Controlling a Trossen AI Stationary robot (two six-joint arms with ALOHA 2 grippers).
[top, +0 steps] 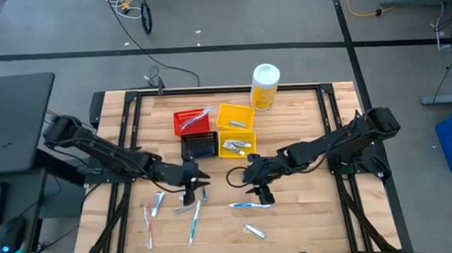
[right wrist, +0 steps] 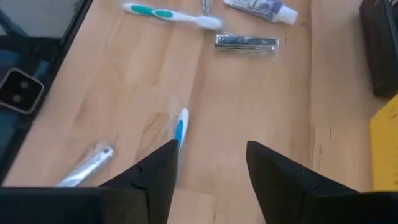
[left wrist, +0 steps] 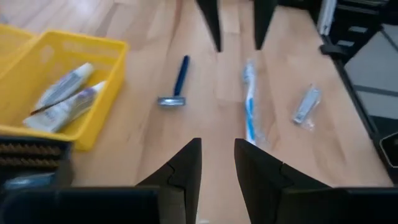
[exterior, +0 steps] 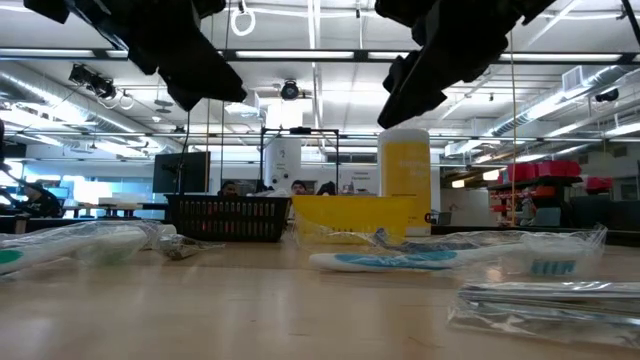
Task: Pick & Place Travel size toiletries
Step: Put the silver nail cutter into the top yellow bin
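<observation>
My left gripper (top: pixel 190 184) hovers open over the middle of the table, left of centre; my right gripper (top: pixel 258 188) hovers open facing it. Between them, in the left wrist view, lie a dark blue razor (left wrist: pixel 177 81), a blue-and-white toothbrush (left wrist: pixel 250 102) and a wrapped silver nail clipper (left wrist: pixel 306 104), all flat on the wood. The right wrist view shows that blue toothbrush (right wrist: pixel 180 127) just ahead of the right fingers, the silver nail clipper (right wrist: pixel 87 165), a teal toothbrush (right wrist: pixel 168 14) and other wrapped items (right wrist: pixel 247 42). More toothbrushes (top: pixel 194 219) lie near the left gripper.
A red bin (top: pixel 192 120), two yellow bins (top: pixel 235 117) holding tubes (left wrist: pixel 62 93) and a black bin (top: pixel 199 146) stand at the table's centre-far part. A large yellow bottle (top: pixel 264 86) stands at the far edge. Bare wood lies to the right.
</observation>
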